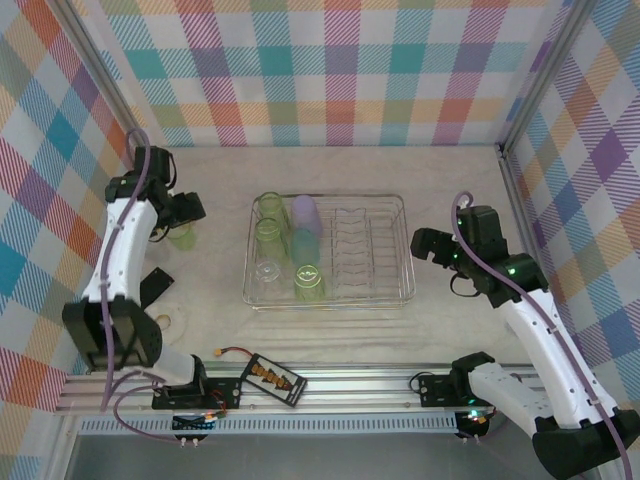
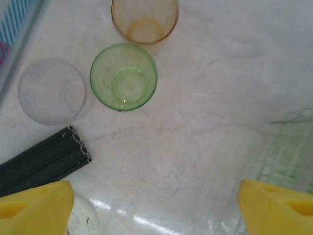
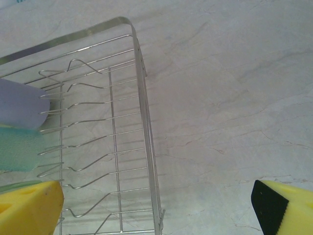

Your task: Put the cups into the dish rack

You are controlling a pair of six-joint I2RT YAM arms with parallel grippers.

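- Cup to take next, as I judge it: a light green cup (image 2: 123,77) standing upright on the tabletop (image 2: 210,98) left of the rack, mouth up, so its long axis points straight up at the wrist camera; it is translucent, thin-walled and empty
- Neighbours: an orange cup (image 2: 144,19) just beyond it with rims almost touching, and a clear cup (image 2: 51,90) just beside it (upright or upended, I cannot tell)
- Deciding relation: the green cup lies ahead of the left claw (image 2: 156,208) and left of its centre line, not between the fingers; the claw probably has to move forward and that way before it goes down, and the orange cup so close could get knocked
- Left claw: yellow fingers (image 2: 34,208) spread wide, holding nothing
- Dish rack (image 1: 385,255): to the right of this cup, with a lilac cup (image 1: 306,213), a teal cup (image 1: 307,243) and others already in its left half
- Right claw (image 3: 156,208): just beyond the rack's right end, also spread and empty, so the left arm is clearly nearer
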